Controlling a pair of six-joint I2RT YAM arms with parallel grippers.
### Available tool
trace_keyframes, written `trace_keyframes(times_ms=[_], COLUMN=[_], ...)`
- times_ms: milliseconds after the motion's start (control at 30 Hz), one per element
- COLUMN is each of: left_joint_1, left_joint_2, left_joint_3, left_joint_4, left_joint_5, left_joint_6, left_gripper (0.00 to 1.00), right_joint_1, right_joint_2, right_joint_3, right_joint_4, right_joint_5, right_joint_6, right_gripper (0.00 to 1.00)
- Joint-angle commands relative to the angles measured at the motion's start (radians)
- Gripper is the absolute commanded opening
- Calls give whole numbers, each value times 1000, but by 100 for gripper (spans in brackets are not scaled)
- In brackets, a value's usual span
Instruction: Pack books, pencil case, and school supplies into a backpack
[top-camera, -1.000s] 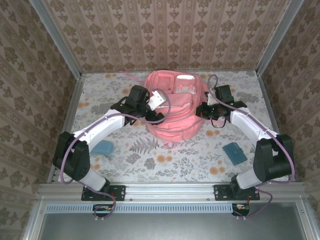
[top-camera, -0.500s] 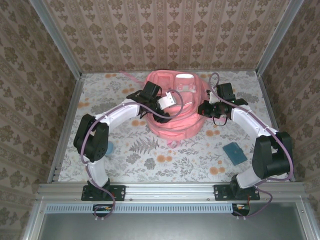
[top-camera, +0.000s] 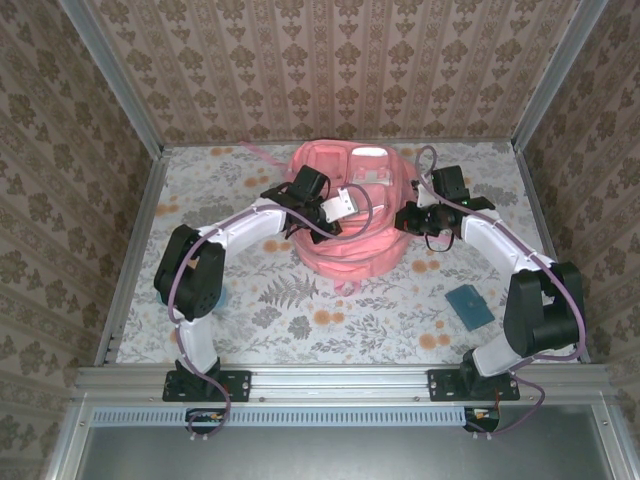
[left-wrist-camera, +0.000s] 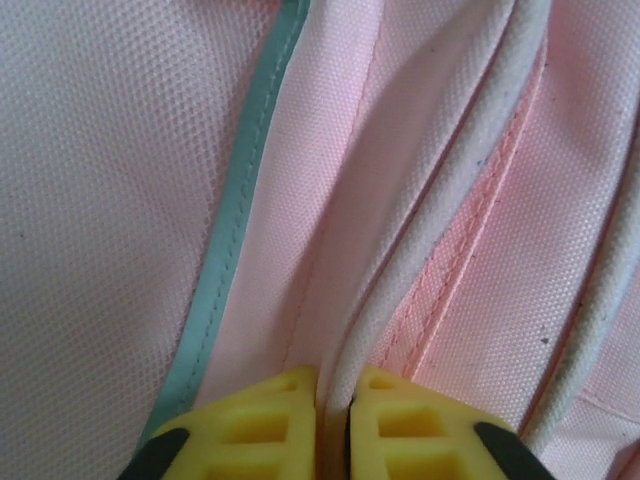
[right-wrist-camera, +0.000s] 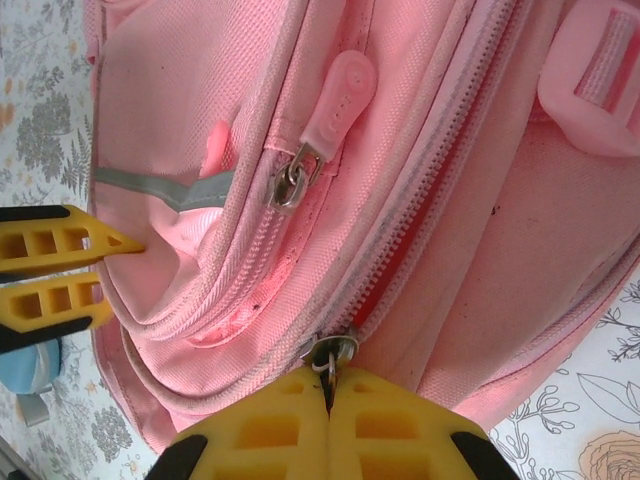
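The pink backpack (top-camera: 352, 235) lies in the middle of the table. My left gripper (top-camera: 335, 215) is on its left side. In the left wrist view its yellow fingers (left-wrist-camera: 270, 420) are shut on a fold of pink backpack fabric (left-wrist-camera: 120, 200) with pale piping, beside a teal stripe (left-wrist-camera: 240, 200). My right gripper (top-camera: 404, 222) is at the bag's right side, shut on the metal zip puller (right-wrist-camera: 332, 352) of the main zip. One of the books, a teal flat square (top-camera: 469, 304), lies on the table at the right. The pencil case is on the table at the left.
A second zip with a pink pull tab (right-wrist-camera: 338, 95) runs along the front pocket. The light-blue pencil case lies on the table beyond the bag's left side. Metal frame posts and patterned walls enclose the table (top-camera: 330, 320).
My left arm swung right onto the backpack and its gripper went from open to shut on a fabric fold. The right gripper stayed shut at the zip.
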Motion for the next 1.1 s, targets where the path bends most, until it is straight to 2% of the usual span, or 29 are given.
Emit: trace_keyframes(times_ms=[0,233,367,633,700,800,967,1067], left_joint_1=[9,8,8,5,5,6,20,25], left_joint_2=[14,-10,-28,-49,-64,-87,-125,-144], left_joint_3=[-3,-33,-57,-74,-91,-112,-153,-174], left_joint_4=[147,232,278,358,380,385,385,395], left_joint_5=[-60,-135,-132,-53,-44,-39,-7,23], left_joint_6=[-68,-242,-308,-425,-442,-439,-402,-393], left_gripper=[1,0,0,0,0,0,0,0], right_joint_1=[57,220,274,424,439,435,332,243], right_joint_2=[-35,-104,-117,-22,-21,-67,-269,-367], right_joint_3=[-29,-92,-100,-107,-127,-150,-224,-274], right_joint_4=[-26,-34,-17,209,267,264,227,227], right_joint_5=[27,128,124,105,112,163,214,197], right_joint_6=[-30,-62,-51,139,183,222,350,490], right_gripper=[0,0,0,0,0,1,43,59])
